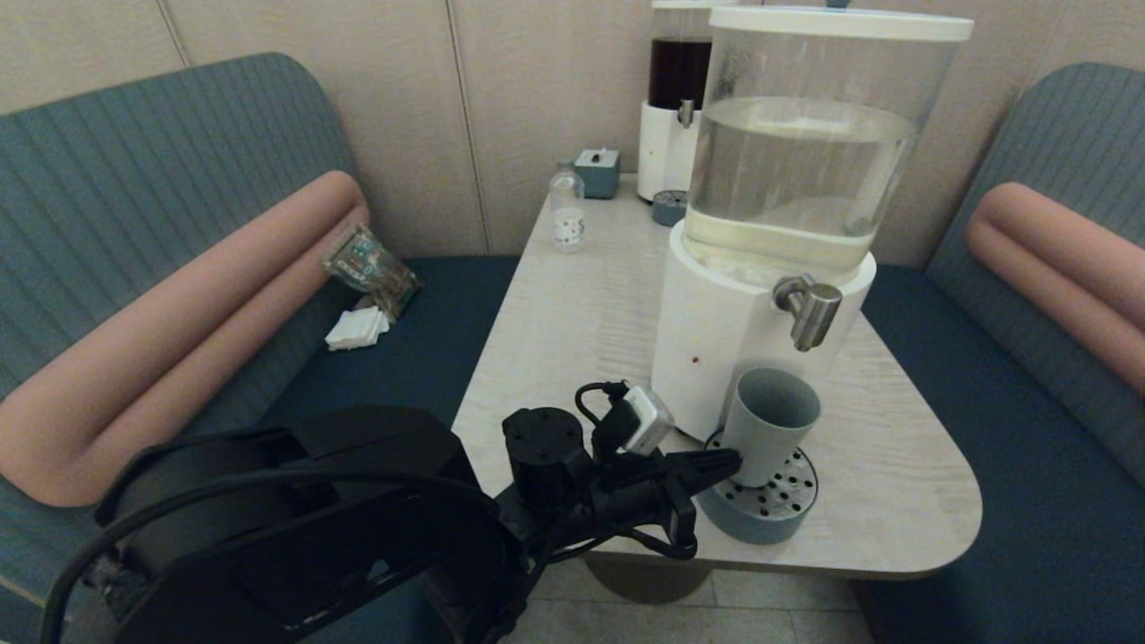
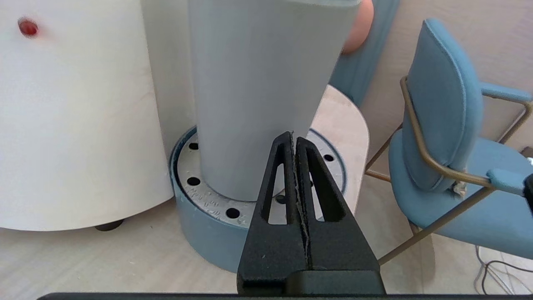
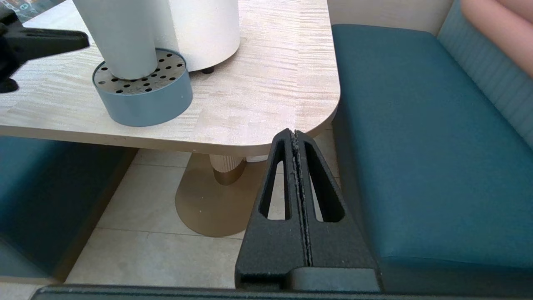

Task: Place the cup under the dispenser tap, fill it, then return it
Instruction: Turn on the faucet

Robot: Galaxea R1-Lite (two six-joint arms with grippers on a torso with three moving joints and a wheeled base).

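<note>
Okay, your left gripper (image 1: 729,462) sits just left of the cup (image 1: 767,426), fingers pressed together, holding nothing, tips at or touching its lower wall. The cup stands upright on the drip tray (image 1: 760,519), directly below the tap (image 1: 809,310). Your right gripper (image 3: 296,137) is clenched empty, parked off the table edge, so left is nearer.

I'm looking at a café or restaurant booth: teal padded benches (image 1: 161,161) flank a pale wood table (image 1: 572,313) holding two self-serve drink dispensers (image 1: 787,215), wall panelling behind
</note>
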